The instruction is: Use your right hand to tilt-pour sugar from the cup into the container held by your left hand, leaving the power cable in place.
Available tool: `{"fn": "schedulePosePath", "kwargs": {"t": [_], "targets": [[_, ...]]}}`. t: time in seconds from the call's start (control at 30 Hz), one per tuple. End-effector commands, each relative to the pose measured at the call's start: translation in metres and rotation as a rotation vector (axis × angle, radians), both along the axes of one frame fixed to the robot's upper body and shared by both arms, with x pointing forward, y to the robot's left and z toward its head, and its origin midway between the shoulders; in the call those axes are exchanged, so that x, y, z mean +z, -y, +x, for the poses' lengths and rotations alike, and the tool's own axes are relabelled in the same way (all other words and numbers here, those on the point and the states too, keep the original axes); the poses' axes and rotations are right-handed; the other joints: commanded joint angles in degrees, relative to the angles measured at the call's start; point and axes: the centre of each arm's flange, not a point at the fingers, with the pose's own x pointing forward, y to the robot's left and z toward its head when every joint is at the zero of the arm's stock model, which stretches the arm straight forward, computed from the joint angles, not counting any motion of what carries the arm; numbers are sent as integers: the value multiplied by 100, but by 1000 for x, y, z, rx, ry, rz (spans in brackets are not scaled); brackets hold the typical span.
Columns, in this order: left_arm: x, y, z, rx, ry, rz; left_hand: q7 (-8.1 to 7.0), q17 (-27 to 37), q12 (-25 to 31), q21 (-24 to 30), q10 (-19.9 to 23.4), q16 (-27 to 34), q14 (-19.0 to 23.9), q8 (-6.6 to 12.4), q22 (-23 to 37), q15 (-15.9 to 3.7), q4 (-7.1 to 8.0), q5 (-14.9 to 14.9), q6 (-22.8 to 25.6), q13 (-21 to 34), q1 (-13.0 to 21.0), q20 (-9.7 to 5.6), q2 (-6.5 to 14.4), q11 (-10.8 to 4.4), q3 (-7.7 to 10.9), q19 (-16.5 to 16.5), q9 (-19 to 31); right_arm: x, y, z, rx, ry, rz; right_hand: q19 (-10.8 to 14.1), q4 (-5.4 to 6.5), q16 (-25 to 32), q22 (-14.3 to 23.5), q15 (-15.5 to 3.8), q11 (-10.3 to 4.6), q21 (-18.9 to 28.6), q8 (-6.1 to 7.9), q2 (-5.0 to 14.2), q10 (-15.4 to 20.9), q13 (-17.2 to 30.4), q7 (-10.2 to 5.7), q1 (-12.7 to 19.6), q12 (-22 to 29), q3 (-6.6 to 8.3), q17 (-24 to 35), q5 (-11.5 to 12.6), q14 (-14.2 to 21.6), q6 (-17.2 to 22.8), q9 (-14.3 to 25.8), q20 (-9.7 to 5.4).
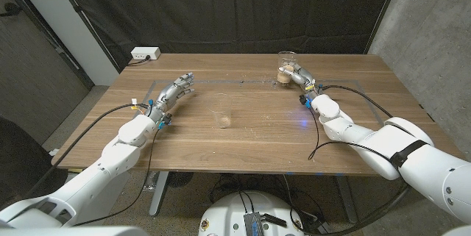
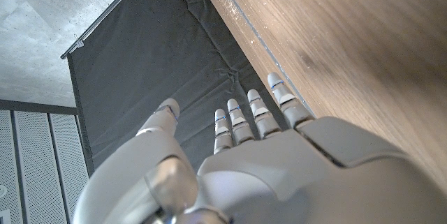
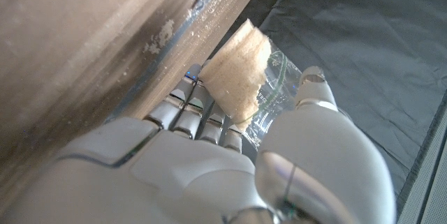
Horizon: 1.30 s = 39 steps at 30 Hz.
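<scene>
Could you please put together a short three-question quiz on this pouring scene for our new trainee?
1. True or false: the right hand grips the cup of sugar.
2. Where does the clear container stand? A) in the left hand B) alone near the table's middle C) beside the cup
3. Fill in: the left hand's fingers are spread and hold ____.

Key: 1 true; 2 B; 3 nothing.
</scene>
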Motion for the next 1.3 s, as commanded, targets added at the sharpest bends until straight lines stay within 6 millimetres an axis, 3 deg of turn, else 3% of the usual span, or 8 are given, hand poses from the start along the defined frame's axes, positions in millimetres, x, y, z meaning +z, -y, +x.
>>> {"fn": "schedulePosePath", "kwargs": {"t": [0.03, 0.37, 0.53, 1.1, 1.3], "targets": [[2, 1, -4, 0, 10, 17, -30, 6, 1, 18, 34, -14, 49, -3, 19, -416, -33, 38, 0, 16, 60, 0, -9, 5, 25, 71, 6, 15, 9, -9, 57, 60, 73, 139, 23, 60, 17, -1067, 13, 92, 97, 40, 162, 98, 3, 120, 129, -14, 69, -32, 141, 86, 66, -533], [4, 2, -6, -4, 16, 21, -30, 8, -6, 15, 28, -14, 50, -8, 19, -417, -39, 38, -6, 20, 65, -1, -13, 9, 27, 64, 6, 28, 24, -31, 153, 172, 58, 346, 49, 90, 42, -1071, 25, 211, 299, 37, 438, 258, 58, 177, 345, -45, 121, -72, 466, 306, 174, -511], [3, 2, -6, 2, 15, 22, -35, 9, -9, 13, 25, -16, 47, -7, 20, -417, -41, 38, -2, 22, 67, -1, -14, -4, 28, 61, 7, 33, 33, -40, 217, 105, 49, 506, 71, 109, 52, -1072, -5, 297, 407, 38, 622, 333, 110, 182, 456, -63, 143, -98, 700, 432, 223, -479], [3, 5, -6, -2, 16, 22, -43, 9, -16, 13, 19, -16, 51, -9, 21, -423, -60, 37, 5, 27, 85, 4, -23, -7, 36, 64, 8, 33, 51, -62, 210, 77, 105, 511, 74, 45, 63, -1073, 82, 328, 479, 25, 670, 411, 161, 219, 509, -73, 155, -134, 775, 452, 278, -475], [7, 3, -5, -13, 5, 83, -41, 9, -16, 14, 23, -17, 50, -8, 21, -419, -64, 37, 8, 28, 89, 10, -27, -8, 37, 68, 8, 42, 59, -68, 196, 98, 103, 509, 78, 18, 66, -1073, 39, 337, 510, 19, 674, 430, 166, 223, 515, -80, 158, -143, 789, 481, 294, -477]]}}
